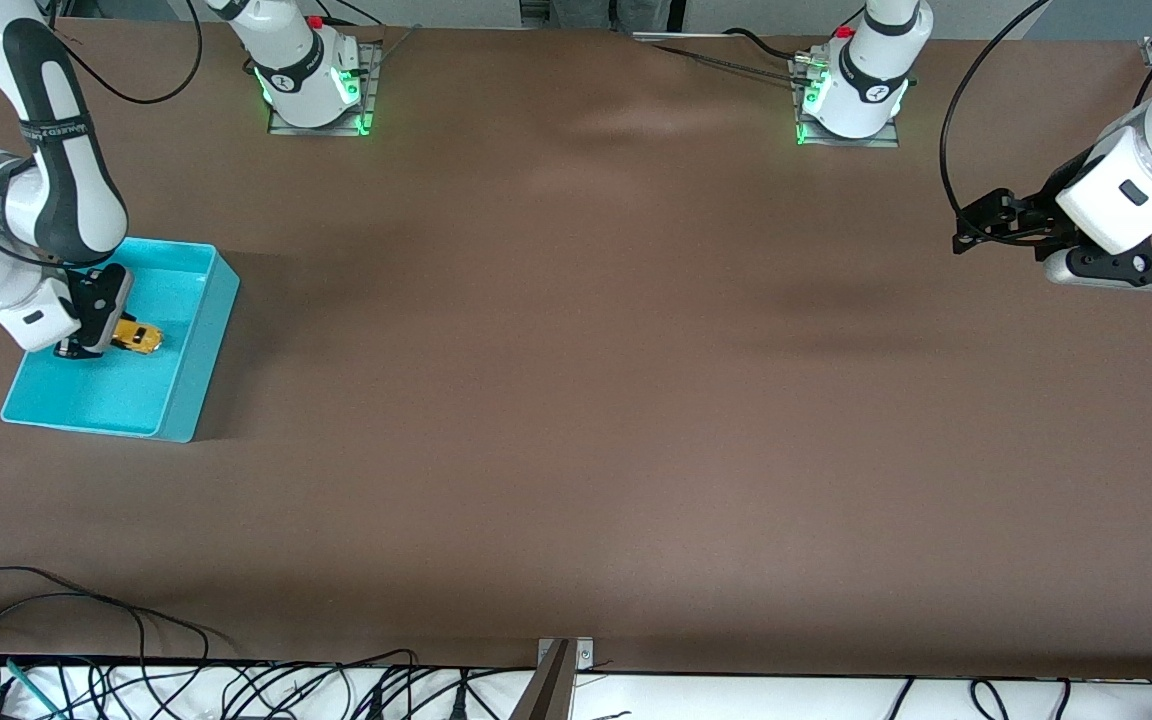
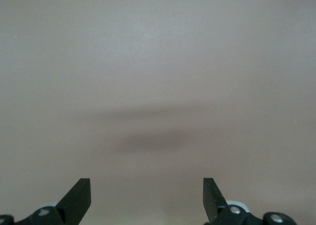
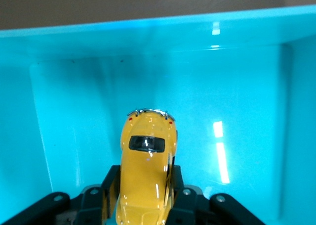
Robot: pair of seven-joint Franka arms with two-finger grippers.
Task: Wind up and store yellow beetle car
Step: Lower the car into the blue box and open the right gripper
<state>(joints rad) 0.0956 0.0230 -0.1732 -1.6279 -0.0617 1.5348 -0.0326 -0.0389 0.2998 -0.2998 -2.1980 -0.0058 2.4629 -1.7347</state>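
The yellow beetle car [image 1: 139, 338] is inside the turquoise bin [image 1: 198, 340] at the right arm's end of the table. My right gripper [image 1: 96, 330] is down in the bin and shut on the car. In the right wrist view the car [image 3: 145, 170] sits between the two black fingers [image 3: 106, 188], pressed on both sides, with the bin's floor [image 3: 237, 136] under it. I cannot tell whether its wheels touch the floor. My left gripper [image 1: 981, 225] waits open and empty above bare table at the left arm's end; its fingertips [image 2: 79, 195] stand wide apart over the brown surface.
The bin's walls [image 3: 148, 32] stand close around the right gripper. The brown table [image 1: 576, 400] spreads between the arms. Cables [image 1: 136, 680] lie along the table's edge nearest the front camera. The two arm bases [image 1: 311, 80] stand at the farthest edge.
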